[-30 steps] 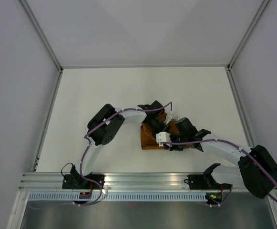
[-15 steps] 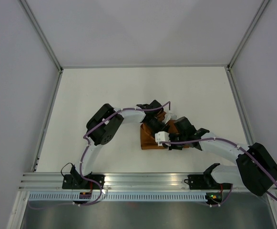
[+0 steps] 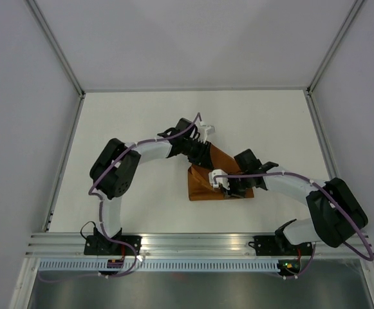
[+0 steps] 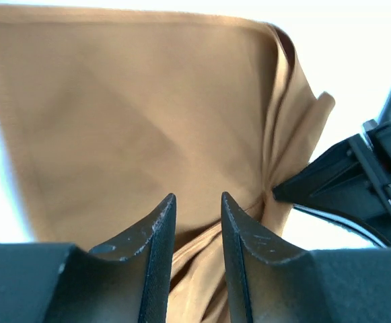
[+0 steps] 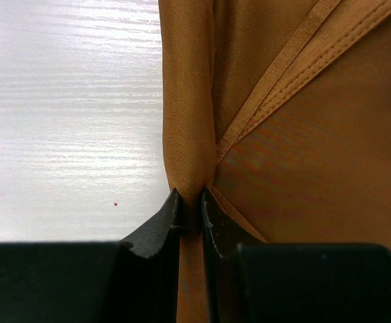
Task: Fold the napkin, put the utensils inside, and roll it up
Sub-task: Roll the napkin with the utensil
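White tabletop (image 3: pixel 141 116), pale walls (image 3: pixel 174 38) all round. Right jaws are clenched tight on a raised ridge of the napkin (image 5: pixel 303 148). Left jaws stand slightly parted, gripping nothing, the folded cloth just beyond their tips.

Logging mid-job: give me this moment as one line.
left claw open at napkin | right claw shut on napkin fold | utensils not in view

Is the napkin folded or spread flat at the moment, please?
Folded: the napkin shows overlapping layers and hems, with the right gripper pinching a fold.
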You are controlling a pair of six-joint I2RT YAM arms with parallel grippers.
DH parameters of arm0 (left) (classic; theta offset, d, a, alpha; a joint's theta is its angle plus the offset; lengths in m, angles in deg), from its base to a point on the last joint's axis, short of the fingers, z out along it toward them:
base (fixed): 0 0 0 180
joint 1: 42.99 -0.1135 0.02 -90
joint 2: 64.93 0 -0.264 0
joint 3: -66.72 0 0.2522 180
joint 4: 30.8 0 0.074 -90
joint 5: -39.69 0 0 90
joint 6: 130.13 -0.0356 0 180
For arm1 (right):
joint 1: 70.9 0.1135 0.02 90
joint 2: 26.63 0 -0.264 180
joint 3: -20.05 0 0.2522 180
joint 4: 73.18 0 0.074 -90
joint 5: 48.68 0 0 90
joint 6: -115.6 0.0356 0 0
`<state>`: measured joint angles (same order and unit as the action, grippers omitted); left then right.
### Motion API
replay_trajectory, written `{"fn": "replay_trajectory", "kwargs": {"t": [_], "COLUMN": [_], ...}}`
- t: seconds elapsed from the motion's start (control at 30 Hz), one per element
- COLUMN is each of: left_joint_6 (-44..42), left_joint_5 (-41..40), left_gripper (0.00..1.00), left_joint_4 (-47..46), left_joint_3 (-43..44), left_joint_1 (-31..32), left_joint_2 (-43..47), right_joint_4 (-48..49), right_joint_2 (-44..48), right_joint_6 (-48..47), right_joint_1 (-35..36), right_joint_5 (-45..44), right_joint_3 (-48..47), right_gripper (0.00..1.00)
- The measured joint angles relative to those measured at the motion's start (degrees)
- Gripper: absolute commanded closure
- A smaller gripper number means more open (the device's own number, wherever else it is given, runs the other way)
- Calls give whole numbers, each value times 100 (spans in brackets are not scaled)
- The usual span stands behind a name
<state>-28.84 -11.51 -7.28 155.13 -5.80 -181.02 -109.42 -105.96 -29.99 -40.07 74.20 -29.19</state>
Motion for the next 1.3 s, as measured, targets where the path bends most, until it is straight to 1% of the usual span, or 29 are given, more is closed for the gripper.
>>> {"fn": "replay_trajectory", "kwargs": {"t": [0.17,0.33,0.4,0.47,0.57,0.73,0.87,0.97,1.13,1.17,1.3], "left_joint_6": [385,612,608,474,2,-1145,-1963,-2441,-3067,-3206,-3473], "left_joint_5": [-997,-2157,-2614,-3101,-3705,-4496,-5073,-5313,-5512,-5521,-5523], "left_gripper": [57,52,48,43,42,40,40,40,40,40,40], "left_joint_4": [-981,-2149,-2653,-3099,-3565,-3947,-4037,-3980,-3637,-3554,-3480], "left_joint_3": [-990,-2302,-2830,-3307,-3847,-4127,-4131,-4098,-3759,-3687,-3617], "left_joint_1": [-76,-39,15,197,769,1912,2612,3097,3652,3713,3790], "left_joint_2": [1104,2481,2953,3338,3705,3773,3727,3442,2562,2367,2046], "right_joint_4": [-669,-1464,-1762,-1965,-2144,-2409,-2568,-2693,-2835,-2859,-2924], "right_joint_2": [-719,-1521,-1812,-2006,-2181,-2444,-2608,-2728,-2848,-2863,-2914], "right_joint_6": [-219,-415,-448,-457,-466,-450,-422,-420,-411,-409,-402], "right_joint_1": [-398,-708,-793,-857,-914,-970,-1010,-1051,-1095,-1097,-1123], "right_joint_5": [584,1078,1215,1318,1429,1593,1687,1775,1875,1886,1932], "right_joint_3": [-590,-1276,-1528,-1698,-1834,-2022,-2138,-2212,-2258,-2264,-2273], "right_gripper": [99,100,100,99,99,99,99,100,100,100,99]}}
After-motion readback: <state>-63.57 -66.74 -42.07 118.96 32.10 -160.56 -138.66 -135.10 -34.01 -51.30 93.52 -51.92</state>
